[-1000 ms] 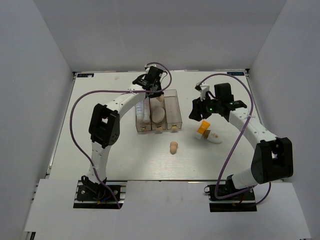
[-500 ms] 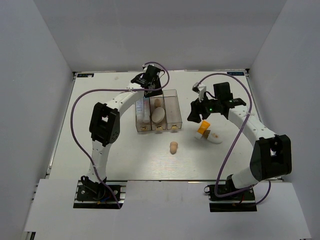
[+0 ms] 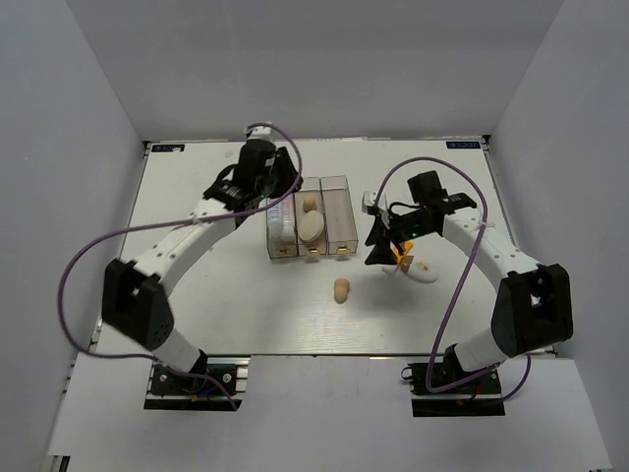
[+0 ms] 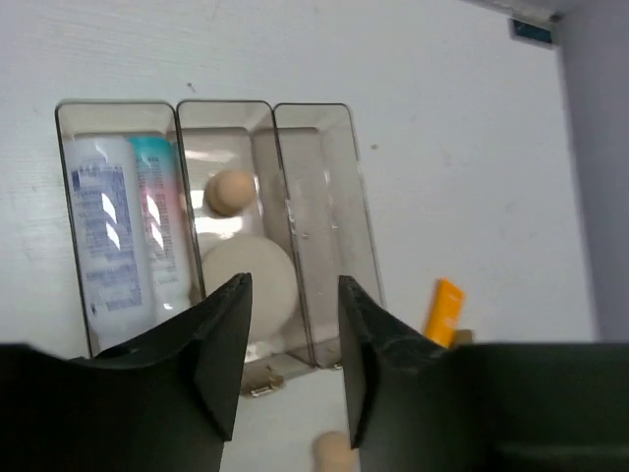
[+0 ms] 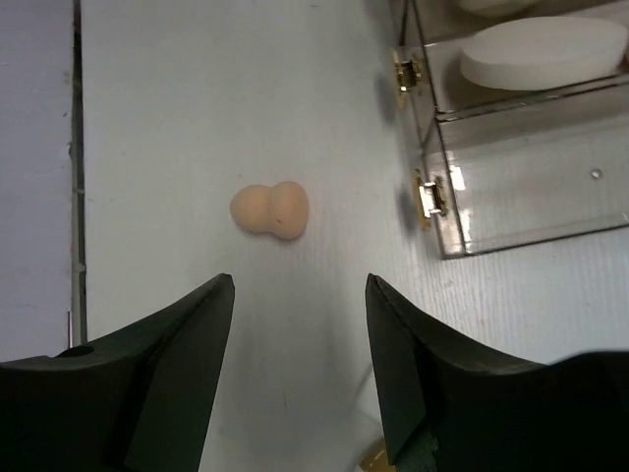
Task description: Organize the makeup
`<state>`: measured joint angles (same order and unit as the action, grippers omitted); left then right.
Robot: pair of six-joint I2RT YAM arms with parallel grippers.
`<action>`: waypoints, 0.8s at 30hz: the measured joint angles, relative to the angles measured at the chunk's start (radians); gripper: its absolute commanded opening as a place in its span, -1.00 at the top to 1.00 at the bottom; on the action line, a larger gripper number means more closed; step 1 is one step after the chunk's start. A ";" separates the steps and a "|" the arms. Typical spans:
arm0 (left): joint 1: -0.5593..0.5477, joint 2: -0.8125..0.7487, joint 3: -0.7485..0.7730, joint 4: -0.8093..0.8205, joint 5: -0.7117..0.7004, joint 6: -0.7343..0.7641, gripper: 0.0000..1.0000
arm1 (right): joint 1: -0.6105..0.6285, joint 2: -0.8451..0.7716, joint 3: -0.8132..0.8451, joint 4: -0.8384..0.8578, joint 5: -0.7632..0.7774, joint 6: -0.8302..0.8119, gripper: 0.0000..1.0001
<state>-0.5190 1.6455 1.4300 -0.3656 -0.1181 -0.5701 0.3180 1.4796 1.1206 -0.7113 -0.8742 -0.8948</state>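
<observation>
The clear box (image 3: 339,218) holds makeup. A white tube with a pink-blue label (image 4: 162,231) lies in its left compartment. A beige sponge (image 4: 229,192) and the round cream puff (image 4: 252,281) sit in the middle one. The right compartment holds nothing. A second beige sponge (image 3: 341,290) lies on the table in front of the box. The orange-white tube (image 3: 398,255) and white oval pad (image 3: 422,273) lie to the right. My left gripper (image 3: 278,185) hovers open above the box's back left part. My right gripper (image 3: 379,246) hangs open beside the orange tube, the loose sponge (image 5: 270,209) ahead of it.
The box's metal latches (image 5: 428,197) face the near side. White walls enclose the table (image 3: 197,285) on three sides. Purple cables loop over both arms.
My left gripper has opened and risen, still over the box. My right gripper has shifted left and nearer, past the orange tube.
</observation>
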 measured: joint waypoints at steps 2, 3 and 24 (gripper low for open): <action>-0.002 -0.125 -0.103 0.036 0.012 -0.005 -0.32 | 0.023 0.003 -0.006 -0.017 0.001 -0.042 -0.23; -0.002 -0.185 -0.154 0.048 0.016 -0.012 -0.43 | 0.033 0.006 -0.008 -0.026 0.002 -0.059 -0.23; -0.013 -0.780 -0.653 -0.114 -0.022 -0.203 -0.58 | 0.242 0.079 -0.121 0.167 0.217 0.095 -0.19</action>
<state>-0.5323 0.8650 0.7765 -0.4801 -0.1402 -0.7727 0.5598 1.5581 0.9993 -0.5442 -0.6575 -0.7998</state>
